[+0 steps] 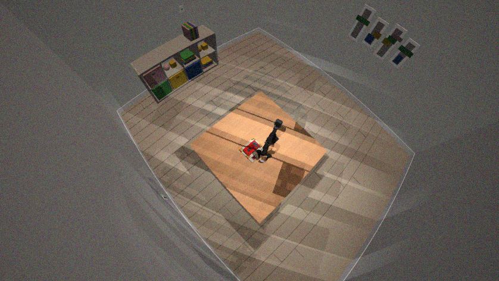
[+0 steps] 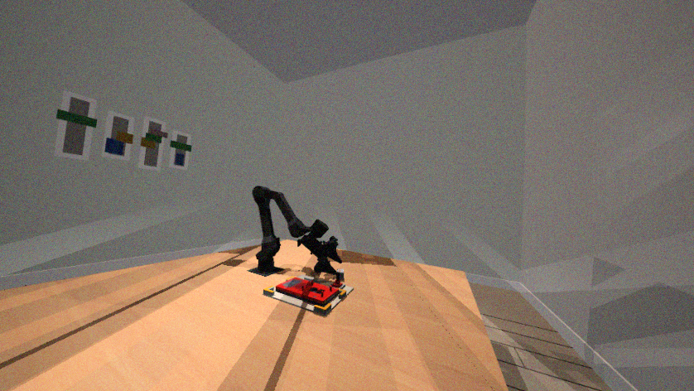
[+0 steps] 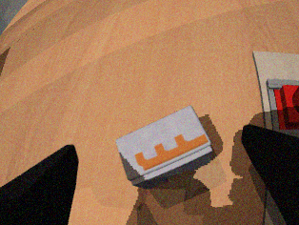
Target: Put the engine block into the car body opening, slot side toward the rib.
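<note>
The engine block [image 3: 164, 146], a grey slab with an orange comb-shaped mark on top, lies flat on the wooden table beside the car body. My gripper [image 3: 164, 144] [image 1: 263, 158] [image 2: 334, 272] is open, and in the wrist view its two dark fingers stand wide to the left and right of the block, clear of it. The red car body [image 1: 251, 147] [image 2: 306, 290] [image 3: 289, 105] rests on a pale base plate [image 3: 274, 67] with yellow and black corners. It lies just right of the block in the wrist view. Its opening and rib are too small to make out.
The arm's base [image 2: 264, 267] stands on the table behind the car body. The table edge [image 2: 478, 291] drops to a tiled floor. A shelf with coloured boxes [image 1: 176, 64] stands far off by the wall.
</note>
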Motion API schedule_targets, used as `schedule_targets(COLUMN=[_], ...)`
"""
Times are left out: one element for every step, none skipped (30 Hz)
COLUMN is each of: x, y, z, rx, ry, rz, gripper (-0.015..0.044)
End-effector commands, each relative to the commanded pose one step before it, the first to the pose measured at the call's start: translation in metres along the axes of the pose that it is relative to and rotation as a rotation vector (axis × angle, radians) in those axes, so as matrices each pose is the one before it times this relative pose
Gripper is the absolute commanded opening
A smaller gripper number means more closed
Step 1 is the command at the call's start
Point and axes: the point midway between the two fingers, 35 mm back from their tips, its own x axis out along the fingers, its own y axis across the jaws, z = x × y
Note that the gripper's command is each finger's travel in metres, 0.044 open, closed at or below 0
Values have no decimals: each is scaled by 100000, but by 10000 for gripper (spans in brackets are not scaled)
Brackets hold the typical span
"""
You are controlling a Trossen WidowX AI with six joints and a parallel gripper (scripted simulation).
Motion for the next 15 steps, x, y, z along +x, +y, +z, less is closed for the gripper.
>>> schedule_targets(x=[406,81,78,75,72,73,70,65,60,58,55,52,49,46,43], y=[6,11,13,16,18,27,28,27,26,28,30,31,33,35,36], z=[249,52,52,51,50,51,49,48,46,45,43,42,40,39,37], rx=[12469,3293,3290,3287,3284,3229,3231,3253,3276,3273,3270,3268,3265,3262,3260], ry=[3557,903,888,872,855,872,851,815,778,756,734,711,687,662,637], rz=[-1667,-461,-491,-520,-548,-574,-603,-630,-655,-681,-705,-729,-753,-775,-797], gripper=[440,440,440,440,440,440,440,440,440,440,440,440,440,440,440])
